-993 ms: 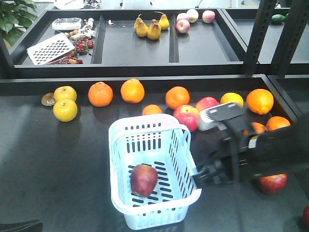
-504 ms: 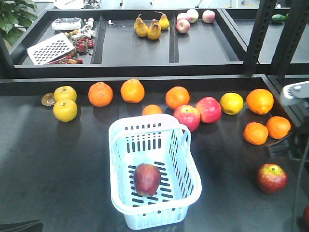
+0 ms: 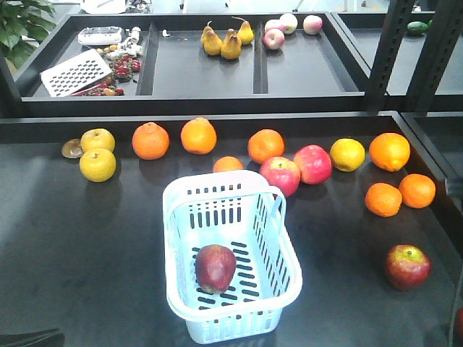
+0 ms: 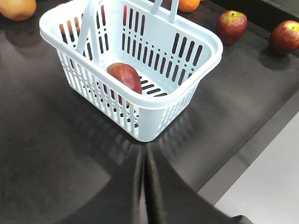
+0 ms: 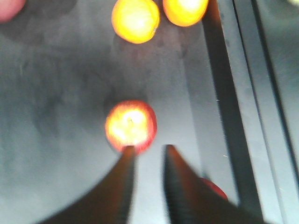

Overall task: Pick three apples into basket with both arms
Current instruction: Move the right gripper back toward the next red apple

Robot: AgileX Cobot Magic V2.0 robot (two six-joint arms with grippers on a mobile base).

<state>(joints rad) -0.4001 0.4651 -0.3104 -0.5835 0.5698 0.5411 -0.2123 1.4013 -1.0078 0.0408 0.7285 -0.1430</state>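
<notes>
In the middle of the dark worktop, seen from the front, the pale basket holds the first apple, which lies on its slotted floor. The second apple sits well to the basket's right. A sliver of what looks like the third apple shows farther right, at the frame edge. The right arm, visible at that edge half a second ago, has left this view. One apple of three is therefore delivered and two remain. From the left wrist, the left fingers are pressed together, holding nothing, and hang near the basket's closest corner. From the right wrist, in a blurred picture, the right fingers stand slightly apart and empty. The second apple is just past their tips, with two oranges beyond it, so it is probably the next pick.
</notes>
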